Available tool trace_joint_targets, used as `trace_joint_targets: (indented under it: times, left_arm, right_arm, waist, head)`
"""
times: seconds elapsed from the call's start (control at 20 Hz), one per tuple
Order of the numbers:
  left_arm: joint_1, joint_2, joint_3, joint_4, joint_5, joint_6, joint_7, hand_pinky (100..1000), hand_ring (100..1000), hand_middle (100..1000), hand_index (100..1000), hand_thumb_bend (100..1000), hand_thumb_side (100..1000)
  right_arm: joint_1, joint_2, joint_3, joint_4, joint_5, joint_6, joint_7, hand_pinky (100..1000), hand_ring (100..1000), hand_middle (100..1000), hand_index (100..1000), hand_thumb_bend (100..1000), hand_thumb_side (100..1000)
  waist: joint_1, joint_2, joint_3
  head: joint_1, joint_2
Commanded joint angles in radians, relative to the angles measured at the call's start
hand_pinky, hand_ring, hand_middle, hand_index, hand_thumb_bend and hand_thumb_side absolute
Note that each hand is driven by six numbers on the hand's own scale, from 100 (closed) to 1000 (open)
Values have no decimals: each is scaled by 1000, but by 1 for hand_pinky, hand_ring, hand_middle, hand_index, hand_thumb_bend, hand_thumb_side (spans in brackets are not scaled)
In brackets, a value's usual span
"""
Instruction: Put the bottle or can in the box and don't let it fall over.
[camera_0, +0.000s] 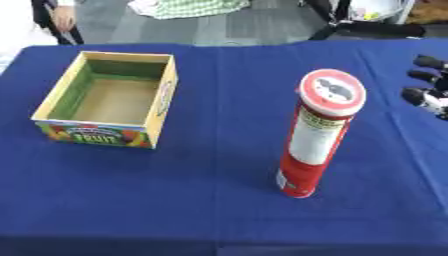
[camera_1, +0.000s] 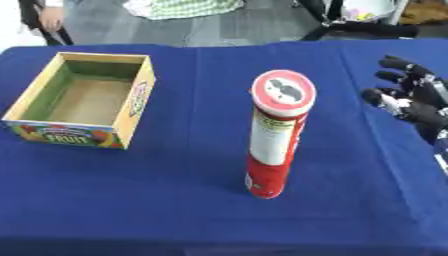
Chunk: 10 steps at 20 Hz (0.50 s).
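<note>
Right hand (camera_1: 411, 102), fingers spread, hovers beside the upright tall red cylindrical can (camera_1: 273, 140); open cardboard box (camera_1: 122, 131) sits left.

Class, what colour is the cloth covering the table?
The tablecloth is plain dark blue, clearest in the left eye view.

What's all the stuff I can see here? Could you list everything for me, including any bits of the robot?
can: one, tall red tube with a white label and a red-and-white lid, standing upright on the table, right of the middle.
box: one, open-topped cardboard, tan inside with a colourful fruit print on its front, on the left of the table, apart from the can; nothing shows inside it.
table: one, covered in a blue cloth, filling most of the view.
right hand: one, black with silver parts, at the right edge above the table, fingers spread and holding nothing, apart from the can.
left hand: not in view.
</note>
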Motion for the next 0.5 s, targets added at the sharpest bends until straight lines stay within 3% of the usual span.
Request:
trace_joint_targets:
  times: [0.05,0.5]
  left_arm:
    - [-7,32,10,-14,-3,-1,1,708,1000,912,842,499,883]
    - [-8,31,9,-13,-2,0,-2,707,1000,912,842,498,883]
  right_arm:
    - [-4,-43,12,-29,9,-9,37,828,964,1000,828,763,249]
    - [-8,-53,27,-18,1,-31,190,846,1000,1000,860,789,215]
  waist:
    - [-1,-7,-2]
    - [-2,-8,0]
  head:
    - [-2,5]
    - [-4,5]
